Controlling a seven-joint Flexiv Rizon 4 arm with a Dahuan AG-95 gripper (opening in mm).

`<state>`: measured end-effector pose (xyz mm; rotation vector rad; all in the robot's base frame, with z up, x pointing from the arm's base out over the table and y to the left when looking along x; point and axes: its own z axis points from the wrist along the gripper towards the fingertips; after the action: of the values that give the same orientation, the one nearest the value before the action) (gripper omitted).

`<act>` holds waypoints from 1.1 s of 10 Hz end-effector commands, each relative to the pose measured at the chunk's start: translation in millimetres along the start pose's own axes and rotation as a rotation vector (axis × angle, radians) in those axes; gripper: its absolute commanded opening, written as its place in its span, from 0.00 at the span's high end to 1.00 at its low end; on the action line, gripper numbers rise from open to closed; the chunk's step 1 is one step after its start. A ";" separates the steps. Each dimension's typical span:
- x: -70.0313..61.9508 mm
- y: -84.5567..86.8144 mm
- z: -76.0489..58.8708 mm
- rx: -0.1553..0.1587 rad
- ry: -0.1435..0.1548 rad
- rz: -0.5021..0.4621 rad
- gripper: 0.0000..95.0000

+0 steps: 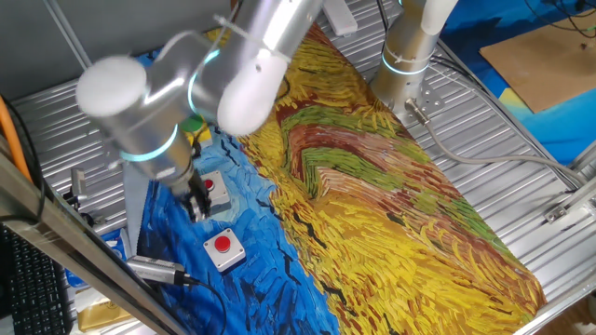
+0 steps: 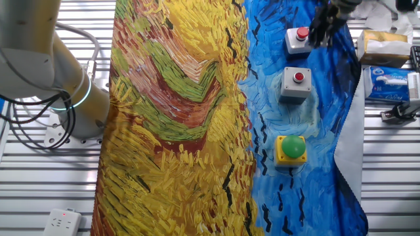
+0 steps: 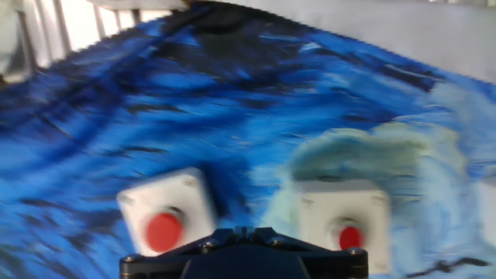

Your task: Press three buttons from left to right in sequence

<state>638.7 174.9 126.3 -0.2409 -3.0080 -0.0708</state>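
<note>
Three buttons stand in a row on the blue part of the painted cloth. The yellow box with the green cap (image 2: 291,149) is nearest in the other fixed view, then a grey box with a red cap (image 2: 296,82), then a second grey box with a red cap (image 2: 298,38). My gripper (image 2: 321,29) hangs just beside that last box. In one fixed view the gripper (image 1: 196,203) is left of one grey button (image 1: 216,188), with the other grey button (image 1: 223,247) in front. The arm hides most of the green one there. The hand view shows both grey buttons (image 3: 164,221) (image 3: 345,226) below. The fingertips are not clear.
The painted cloth (image 2: 177,118) covers the table's middle. White packets (image 2: 380,44) (image 2: 388,77) lie past the cloth's edge by the buttons. A silver cylinder with a cable (image 1: 154,270) lies near the front button. The arm's base (image 2: 65,98) and a power strip (image 2: 60,221) stand opposite.
</note>
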 end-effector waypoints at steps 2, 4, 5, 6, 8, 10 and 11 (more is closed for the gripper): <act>-0.1 27.8 7.3 -0.002 -0.022 0.034 1.00; 1.5 39.6 7.6 0.001 -0.022 0.050 1.00; 1.9 42.9 9.1 -0.001 -0.021 0.054 1.00; 2.5 43.3 9.6 -0.001 -0.021 0.052 1.00; 2.4 44.0 12.0 -0.002 -0.019 0.052 1.00; 2.9 43.8 16.8 -0.003 -0.014 0.049 1.00; 4.1 43.1 20.6 -0.003 -0.013 0.047 1.00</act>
<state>638.1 218.8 104.4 -0.3095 -3.0110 -0.0678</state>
